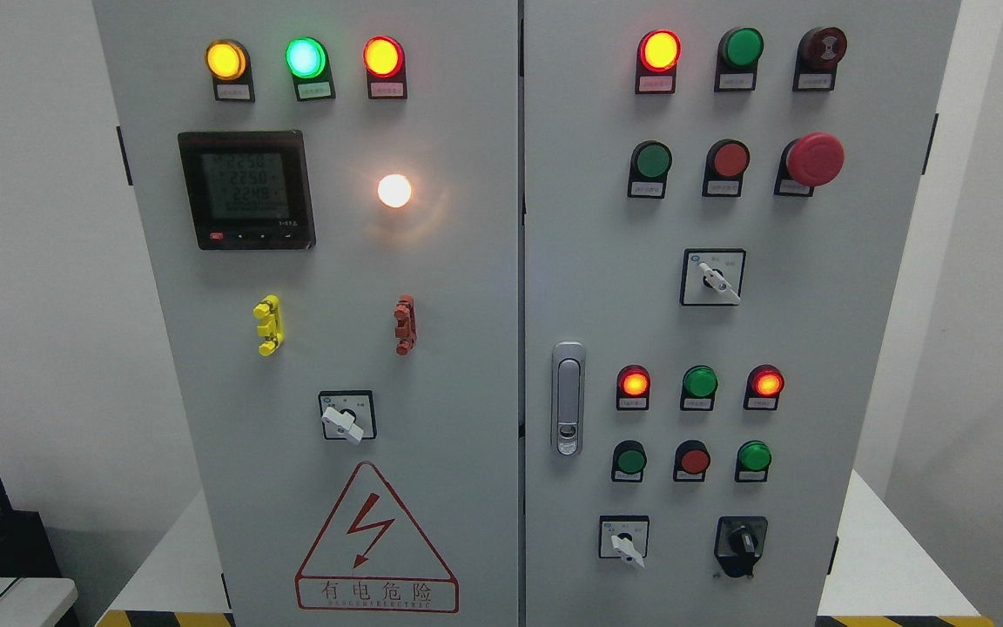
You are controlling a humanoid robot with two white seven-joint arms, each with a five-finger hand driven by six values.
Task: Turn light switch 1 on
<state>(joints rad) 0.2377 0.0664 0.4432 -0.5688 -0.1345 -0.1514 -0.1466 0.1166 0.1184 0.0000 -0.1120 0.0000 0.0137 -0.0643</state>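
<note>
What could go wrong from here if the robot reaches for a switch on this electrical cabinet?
1. The rotary switches look alike: the left-door switch, the upper right switch and the lower white-handled switch. Their labels are too small to read, so the wrong one might get turned.
2. The red mushroom button sticks out near the upper right switch; a passing arm could bump it.
3. No hand is in view yet, so the approach starts unseen.

cabinet front [467, 348] unobstructed, knobs [345, 420], handle [568, 398] protruding

White walls [23, 261] behind grey cabinet [467, 348]
</note>
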